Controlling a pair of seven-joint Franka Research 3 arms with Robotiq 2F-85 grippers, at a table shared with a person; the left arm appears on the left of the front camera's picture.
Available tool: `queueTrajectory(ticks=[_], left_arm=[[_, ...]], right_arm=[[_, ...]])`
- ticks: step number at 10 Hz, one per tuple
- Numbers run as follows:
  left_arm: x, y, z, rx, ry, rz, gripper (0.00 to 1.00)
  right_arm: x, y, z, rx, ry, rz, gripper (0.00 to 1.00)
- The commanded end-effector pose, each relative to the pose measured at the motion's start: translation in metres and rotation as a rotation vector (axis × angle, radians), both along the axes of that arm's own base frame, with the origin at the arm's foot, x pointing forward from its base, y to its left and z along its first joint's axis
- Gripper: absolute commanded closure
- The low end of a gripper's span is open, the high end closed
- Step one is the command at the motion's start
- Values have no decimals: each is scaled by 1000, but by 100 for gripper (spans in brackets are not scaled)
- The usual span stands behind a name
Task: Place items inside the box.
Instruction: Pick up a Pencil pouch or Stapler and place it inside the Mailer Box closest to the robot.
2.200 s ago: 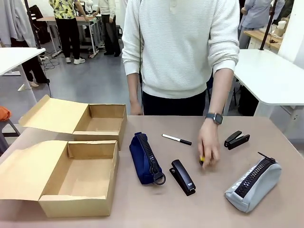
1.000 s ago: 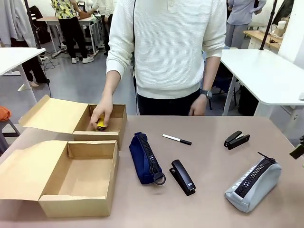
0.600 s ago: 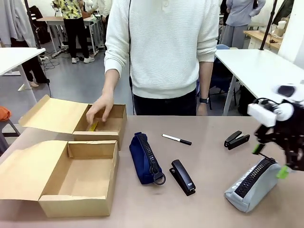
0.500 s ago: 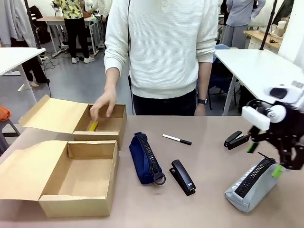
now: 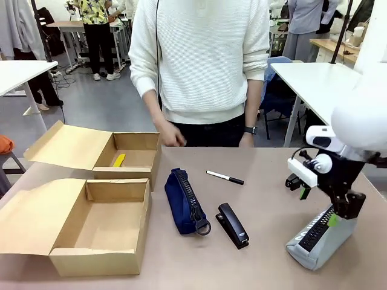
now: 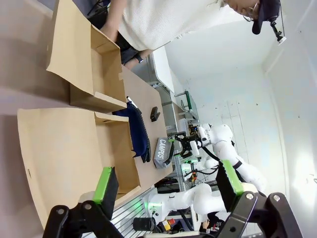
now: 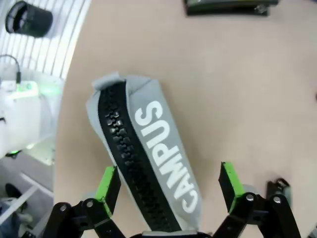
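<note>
Front view: the right gripper [image 5: 318,205] hangs with jaws wide apart and nothing clamped, directly over the far end of the grey pencil case [image 5: 319,234]. The case lies at the near right of the table [image 5: 266,260]. Its long axis runs from near left to far right, and the line between the two pads crosses that axis. The case is thus below and slightly nearer than the gripper, so a short descent should seat it between the fingers; whether a pad already touches the fabric cannot be told. The right arm is by far the nearer one. The yellow-black cutter [image 5: 119,160] lies in the far cardboard box [image 5: 134,140]; the near cardboard box [image 5: 98,258] sits at the near left, well apart from the case.

Left wrist view: the left gripper [image 6: 167,181] is spread wide and holds nothing, above the near box's side of the table. The grey case [image 6: 162,148] lies well beyond it, past both boxes.

Right wrist view: the grey case [image 7: 148,148] runs lengthwise from upper left to bottom centre, zipper and "CAMPUS" print upward. Its lower part sits between the spread green pads [image 7: 110,184], which flank its two long sides.
</note>
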State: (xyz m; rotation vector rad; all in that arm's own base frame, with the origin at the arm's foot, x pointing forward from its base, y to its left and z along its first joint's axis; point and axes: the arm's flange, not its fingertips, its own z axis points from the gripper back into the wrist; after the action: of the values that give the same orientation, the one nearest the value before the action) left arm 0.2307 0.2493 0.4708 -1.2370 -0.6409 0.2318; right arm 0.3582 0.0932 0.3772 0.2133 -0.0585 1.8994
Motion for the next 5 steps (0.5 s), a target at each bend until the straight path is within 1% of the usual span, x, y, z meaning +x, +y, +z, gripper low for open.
queueTrajectory(ticks=[1, 2, 3, 5], left_arm=[[0, 0, 2, -3, -27, -2, 0], [0, 0, 2, -3, -27, -2, 0], [0, 0, 2, -3, -27, -2, 0], [0, 0, 2, -3, -27, -2, 0]], right_arm=[[-36, -9, -54, -106, 76, 1, 0], [-36, -12, -67, -141, 115, -14, 0], [-37, -17, -77, -147, 139, -24, 0], [-40, -23, -86, -140, 161, -45, 0]])
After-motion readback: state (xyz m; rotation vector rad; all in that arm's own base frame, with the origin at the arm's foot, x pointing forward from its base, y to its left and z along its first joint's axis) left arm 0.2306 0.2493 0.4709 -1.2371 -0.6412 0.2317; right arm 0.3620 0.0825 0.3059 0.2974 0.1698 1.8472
